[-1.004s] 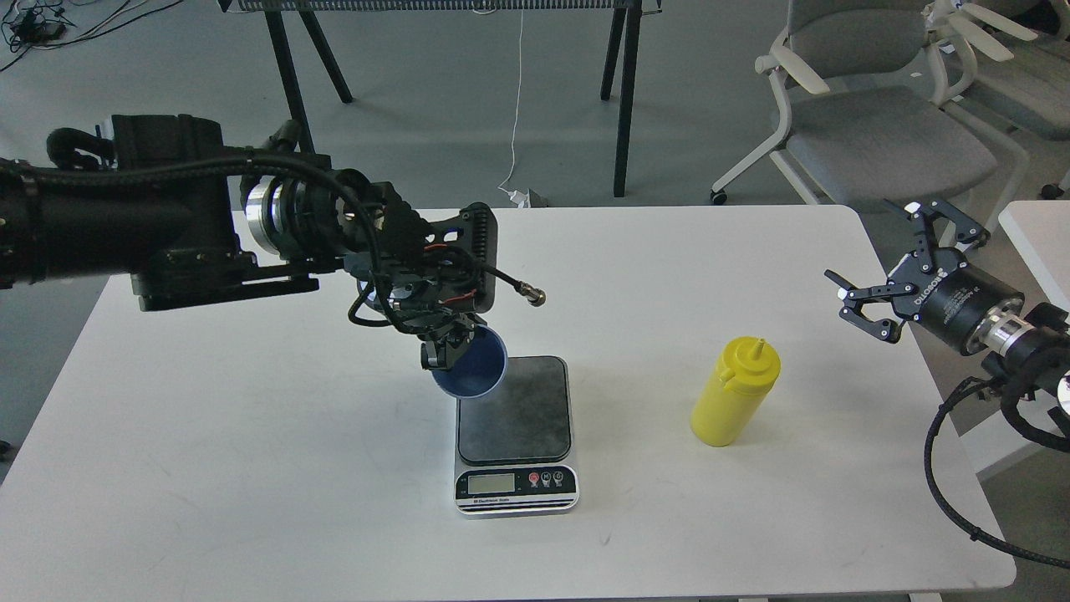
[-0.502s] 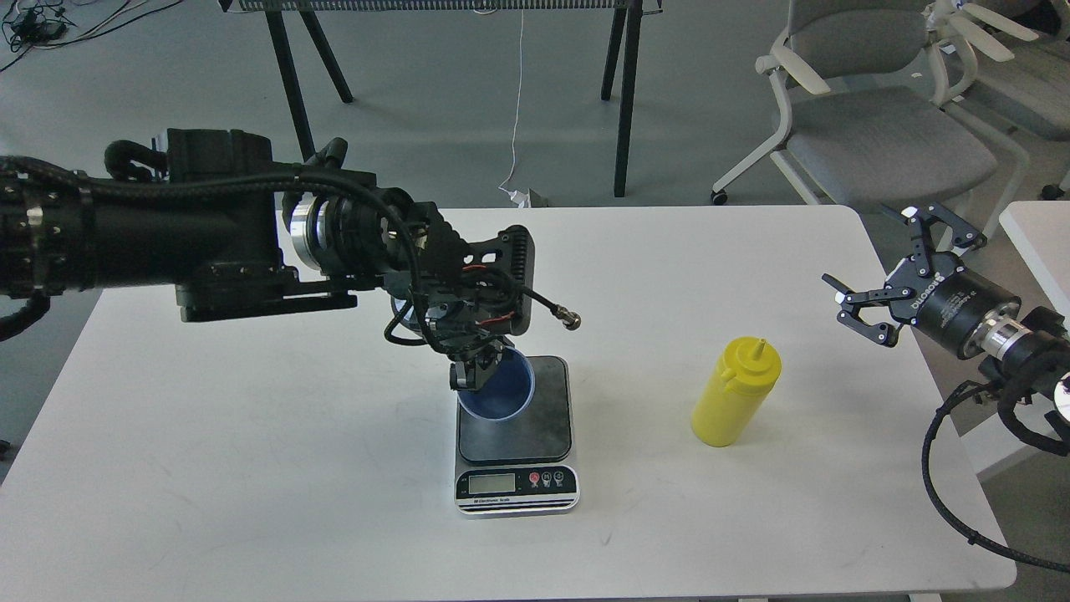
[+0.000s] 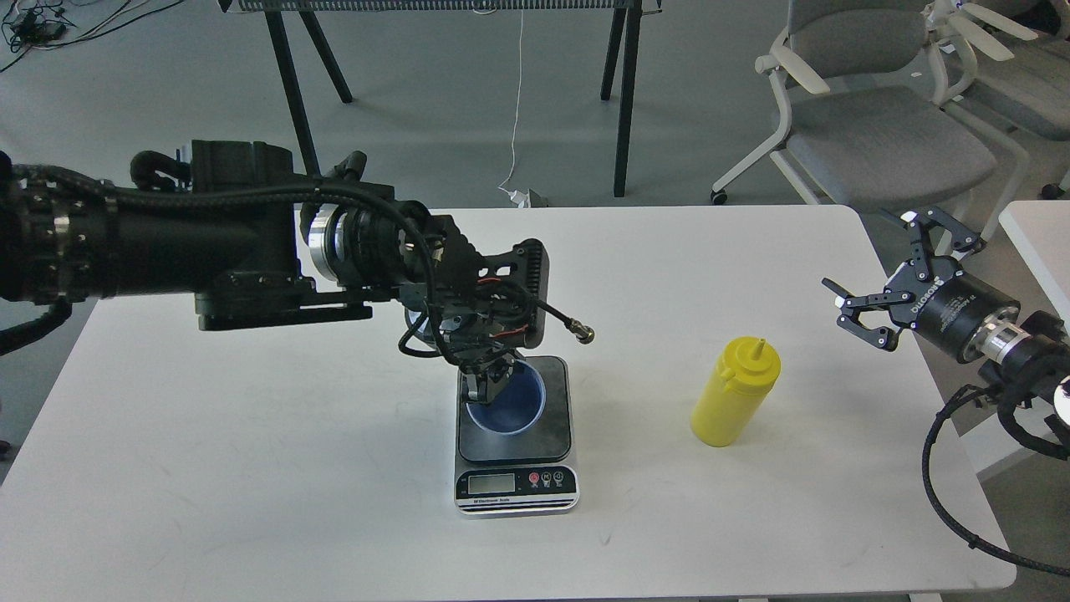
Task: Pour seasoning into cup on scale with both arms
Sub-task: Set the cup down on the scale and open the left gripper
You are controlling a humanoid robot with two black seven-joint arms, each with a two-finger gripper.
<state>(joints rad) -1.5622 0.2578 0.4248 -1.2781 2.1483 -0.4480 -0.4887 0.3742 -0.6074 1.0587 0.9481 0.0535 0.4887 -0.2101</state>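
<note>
The blue cup (image 3: 506,403) is tilted over the left part of the scale (image 3: 516,435), whose dark plate and silver front strip with LCD show at table centre. My left gripper (image 3: 486,383) comes in from the left and is shut on the cup's far-left rim, its fingers pointing down. I cannot tell whether the cup rests on the plate. The yellow seasoning bottle (image 3: 735,391) stands upright to the right of the scale. My right gripper (image 3: 878,288) is open and empty, above the table's right edge, up and right of the bottle.
The white table (image 3: 251,435) holds only the scale and bottle. Black cables (image 3: 953,485) trail from the right arm past the table's right edge. Office chairs (image 3: 869,109) and black table legs (image 3: 623,100) stand behind the table.
My left arm has moved right and down with the cup, from tilted beside the scale's left edge to over its plate, still tilted. My right gripper has shifted slightly, still open.
</note>
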